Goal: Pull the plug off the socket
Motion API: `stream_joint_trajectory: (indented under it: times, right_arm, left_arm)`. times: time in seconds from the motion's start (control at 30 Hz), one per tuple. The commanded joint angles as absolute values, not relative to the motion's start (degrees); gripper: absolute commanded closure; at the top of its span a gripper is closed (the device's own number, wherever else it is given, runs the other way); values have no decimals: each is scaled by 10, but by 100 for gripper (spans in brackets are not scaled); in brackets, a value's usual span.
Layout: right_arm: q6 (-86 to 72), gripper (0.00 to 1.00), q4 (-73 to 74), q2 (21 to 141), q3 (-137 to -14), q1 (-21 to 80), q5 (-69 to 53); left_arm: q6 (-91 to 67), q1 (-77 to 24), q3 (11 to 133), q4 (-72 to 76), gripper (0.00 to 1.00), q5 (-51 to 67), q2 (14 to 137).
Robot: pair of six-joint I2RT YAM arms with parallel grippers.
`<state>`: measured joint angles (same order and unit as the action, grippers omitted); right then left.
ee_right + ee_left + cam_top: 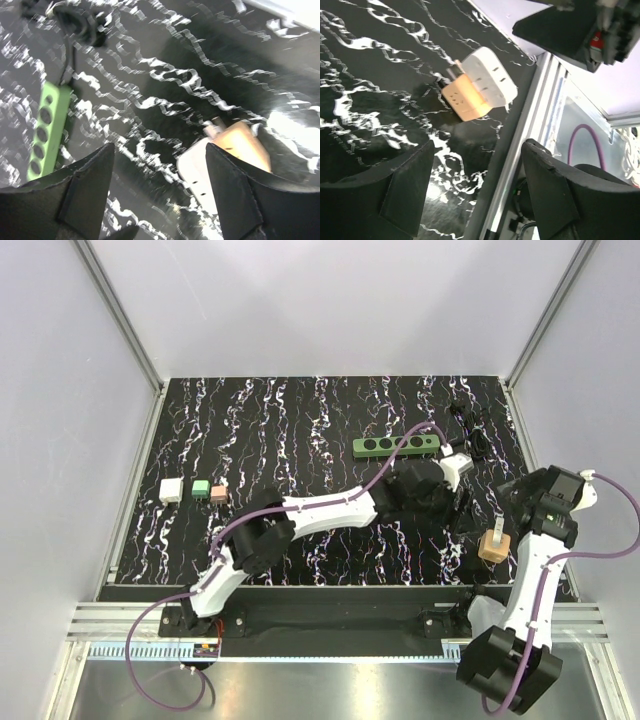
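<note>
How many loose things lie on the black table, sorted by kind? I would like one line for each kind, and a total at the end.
Green power strip: 1
Small cubes: 3 (white cube, green cube, peach cube)
Orange-and-white plug: 1
Total: 5

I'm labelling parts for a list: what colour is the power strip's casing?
The power strip has a green casing, clearest in the top external view.
</note>
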<state>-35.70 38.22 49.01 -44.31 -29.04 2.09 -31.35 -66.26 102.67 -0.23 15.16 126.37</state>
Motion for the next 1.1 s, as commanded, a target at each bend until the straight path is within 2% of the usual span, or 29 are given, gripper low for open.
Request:
stream_joint_trajectory:
  times: [0.0,0.1,0.3,0.43,0.63,0.8,1.07]
  right_arm:
    - [-352,18,359,475,-447,-287,-35]
    - [-355,16,354,471,-446,-287,-3]
    - [-323,16,352,517,-449,-287,-44]
    - [-327,10,358,509,-456,-284,-84]
    - [-337,1,388,532,-454,-269,-48]
    - [-348,0,421,533,-464,-265,-6]
    - [-346,0,489,620,-504,-248,39]
  left_arm:
    - [-301,-653,1052,43,25,174,1216]
    - [-295,-653,1037,36,25,168,1216]
    - [-277,-652,944,77,25,139,1152]
    - [-216,-643,956,47,25,147,1139]
    - [-174,-595,983,48,24,218,1144]
    - [-155,-562,1005,81,24,281,1183]
    - [-149,-495,1030,57,21,373,1237]
